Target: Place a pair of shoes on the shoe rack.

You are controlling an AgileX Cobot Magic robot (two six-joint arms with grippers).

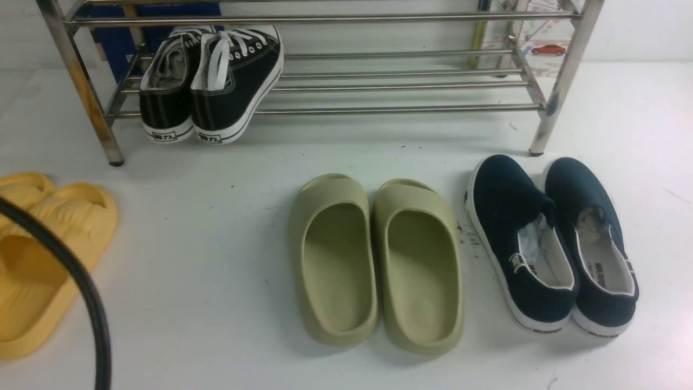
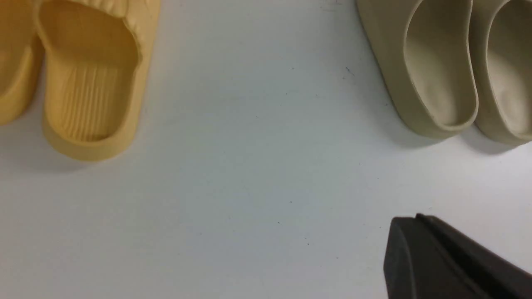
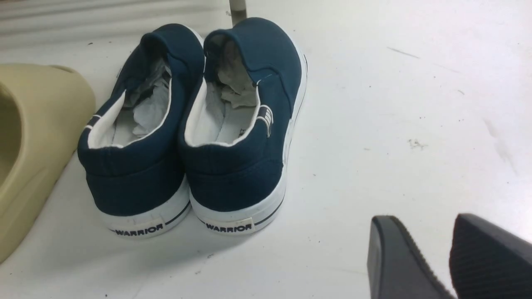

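Already the pair of shoes (image 1: 211,84) sits on the lowest shelf of the shoe rack (image 1: 400,108), at its left end, the two black sneakers side by side with their heels jutting over the front bar toward the camera. On the white floor before the rack lie the olive-green slides (image 1: 379,262) in the middle, the navy slip-on shoes (image 1: 552,241) to their right, and the yellow slides (image 1: 38,254) at far left. The left gripper (image 2: 419,220) hangs above bare floor between the yellow and green slides, its jaws pressed together and empty. The right gripper (image 3: 415,249) hovers just behind the navy heels, fingers (image 3: 395,261) a little apart, holding nothing
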